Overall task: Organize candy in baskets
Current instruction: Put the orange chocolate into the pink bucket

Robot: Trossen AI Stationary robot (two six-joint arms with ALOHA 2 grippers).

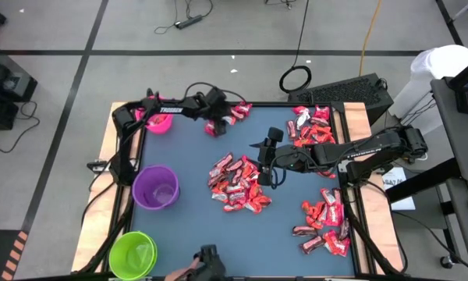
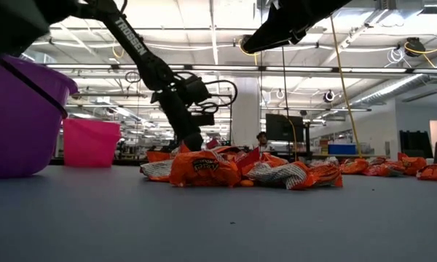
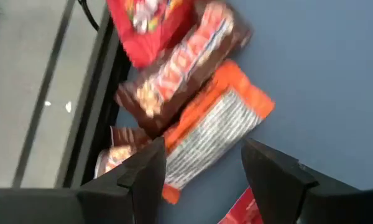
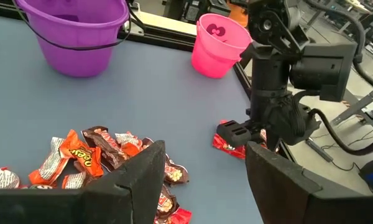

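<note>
Candy lies in several heaps on the blue table: a central pile (image 1: 238, 183), a small cluster (image 1: 232, 115) at the far edge, and two heaps on the right (image 1: 312, 125) (image 1: 324, 226). The pink basket (image 1: 157, 117), purple basket (image 1: 156, 187) and green basket (image 1: 132, 254) stand upright along the left side. My left gripper (image 1: 214, 127) is open and low over the far cluster. Its fingers stand on either side of an orange-and-white candy (image 3: 214, 127), beside a brown one (image 3: 186, 68) and a red one (image 3: 149, 18). My right gripper (image 1: 263, 160) hangs open above the central pile (image 4: 99, 162).
The table's raised black frame (image 1: 242, 103) runs just behind the far candy cluster. A dark device (image 1: 208, 264) sits at the near edge. Bare blue surface (image 1: 195, 226) lies between the baskets and the central pile.
</note>
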